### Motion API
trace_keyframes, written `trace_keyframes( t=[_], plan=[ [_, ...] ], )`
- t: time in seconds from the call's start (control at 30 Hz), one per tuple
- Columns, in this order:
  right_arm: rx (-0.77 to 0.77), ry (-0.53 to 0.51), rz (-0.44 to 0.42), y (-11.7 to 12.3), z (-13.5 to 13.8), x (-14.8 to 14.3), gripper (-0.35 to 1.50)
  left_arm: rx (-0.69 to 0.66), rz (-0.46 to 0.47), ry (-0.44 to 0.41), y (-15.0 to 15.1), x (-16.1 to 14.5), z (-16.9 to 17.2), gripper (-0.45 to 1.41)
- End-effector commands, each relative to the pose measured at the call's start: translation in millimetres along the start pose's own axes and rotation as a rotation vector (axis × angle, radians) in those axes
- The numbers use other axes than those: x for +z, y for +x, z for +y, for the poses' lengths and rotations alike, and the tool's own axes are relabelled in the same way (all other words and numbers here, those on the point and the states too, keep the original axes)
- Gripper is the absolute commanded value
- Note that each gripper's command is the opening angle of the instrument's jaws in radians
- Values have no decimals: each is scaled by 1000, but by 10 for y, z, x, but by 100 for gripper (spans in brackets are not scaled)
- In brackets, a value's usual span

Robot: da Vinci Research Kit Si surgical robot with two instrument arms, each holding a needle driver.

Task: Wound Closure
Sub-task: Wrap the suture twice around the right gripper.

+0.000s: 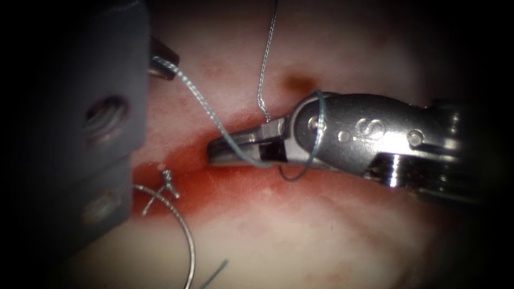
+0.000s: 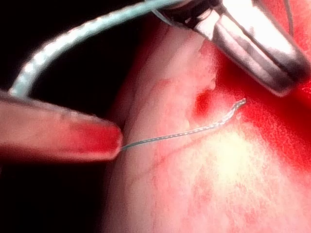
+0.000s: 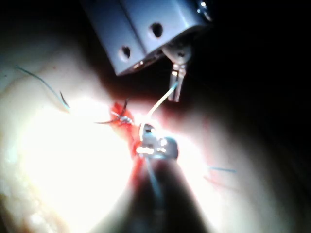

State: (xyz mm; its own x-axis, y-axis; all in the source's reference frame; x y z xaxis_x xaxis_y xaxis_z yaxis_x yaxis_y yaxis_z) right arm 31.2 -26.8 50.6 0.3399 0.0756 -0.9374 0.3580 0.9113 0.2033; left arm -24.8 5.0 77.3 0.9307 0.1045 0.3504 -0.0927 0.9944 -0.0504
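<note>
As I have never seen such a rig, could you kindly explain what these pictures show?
It is a surgical practice robot with two arms, each ending in a small claw, used to close a cut in pork tissue. One picture looks down from an endoscope; the other two come from cameras near each arm's wrist. The left claw is shut on the thread, which runs to the right claw and loops around it; whether that one grips it I cannot tell. Left of it sits a knot. Below the knot what seems to be the needle lies on the tissue, held by neither.
</note>
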Motion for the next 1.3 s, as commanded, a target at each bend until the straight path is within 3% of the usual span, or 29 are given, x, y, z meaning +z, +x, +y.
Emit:
trace_keyframes(
  t=[0.03,0.23,0.27,0.37,0.4,0.47,0.67,0.87,1.03,1.1,1.3],
  plan=[
    [0,27,39,9,6,11,-35,-17,-18,-20,-2,1,13,-45],
    [89,42,284,15,3,18,-35,-77,-31,-24,1,21,9,-45],
    [143,-14,402,14,5,15,-35,-102,-12,19,4,30,4,-45],
    [259,-40,586,12,8,12,-35,-131,-19,63,8,43,-4,-45],
    [335,-67,685,10,10,11,-35,-149,-20,98,11,50,-9,-45],
    [404,-146,792,7,12,10,-35,-161,-33,140,13,56,-16,-45],
    [406,-229,819,4,18,5,-35,-185,-57,184,13,58,-23,-45],
    [432,-472,802,10,23,10,-35,-201,-63,221,1,58,-33,-45],
    [440,-583,788,14,27,7,-35,-199,-65,236,-6,56,-39,-45],
    [419,-639,757,15,28,7,-35,-200,-67,241,-9,56,-41,-45],
    [388,-750,547,26,29,16,-35,-197,-67,242,-22,56,-46,-45]
  ],
)
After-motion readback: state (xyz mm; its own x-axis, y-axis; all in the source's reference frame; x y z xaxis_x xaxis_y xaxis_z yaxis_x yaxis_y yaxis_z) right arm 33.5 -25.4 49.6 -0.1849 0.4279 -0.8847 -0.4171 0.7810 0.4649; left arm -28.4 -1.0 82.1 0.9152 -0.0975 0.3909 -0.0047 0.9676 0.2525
